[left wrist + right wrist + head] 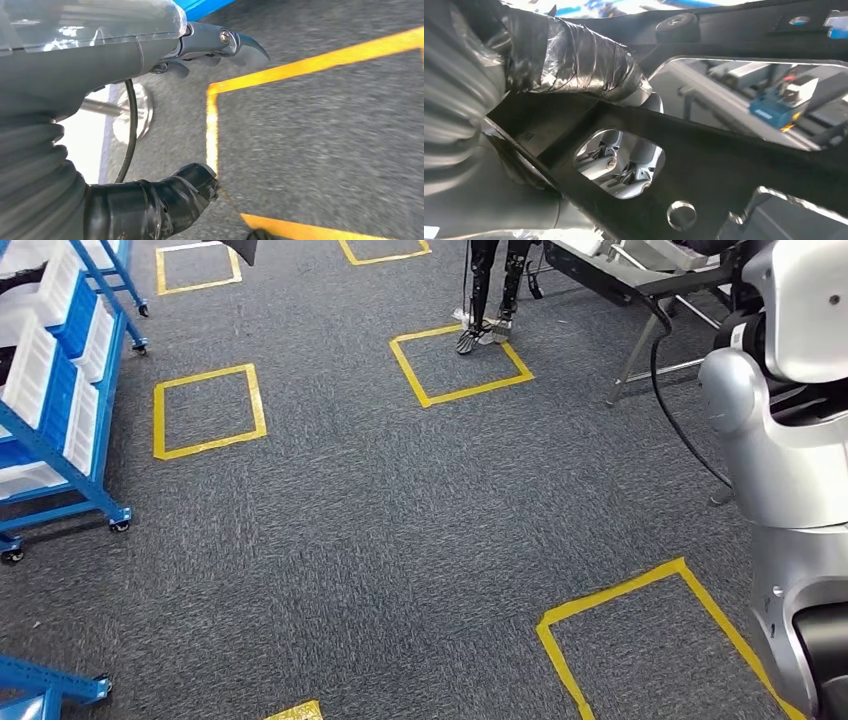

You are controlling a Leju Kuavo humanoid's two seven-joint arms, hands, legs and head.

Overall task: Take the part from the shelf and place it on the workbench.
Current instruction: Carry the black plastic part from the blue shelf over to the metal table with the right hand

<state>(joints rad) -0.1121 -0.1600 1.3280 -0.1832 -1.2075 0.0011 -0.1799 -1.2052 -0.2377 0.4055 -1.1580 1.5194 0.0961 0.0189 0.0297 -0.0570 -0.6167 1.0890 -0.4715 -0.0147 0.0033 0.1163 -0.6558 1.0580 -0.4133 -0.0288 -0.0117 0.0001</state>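
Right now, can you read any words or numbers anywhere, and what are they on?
No text can be read.
Black part in the right robot hand: a small raised mark, too blurred to read.
Blue shelf with white bins: no readable labels.
Yellow tape squares on the carpet: no writing.

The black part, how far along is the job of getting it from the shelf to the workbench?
Pickup looks done: the right hand grips the black part, away from the blue shelf at the left. In hand is the carry across the carpet with yellow squares. Left: reaching the workbench and setting the part down. The left hand holds nothing.
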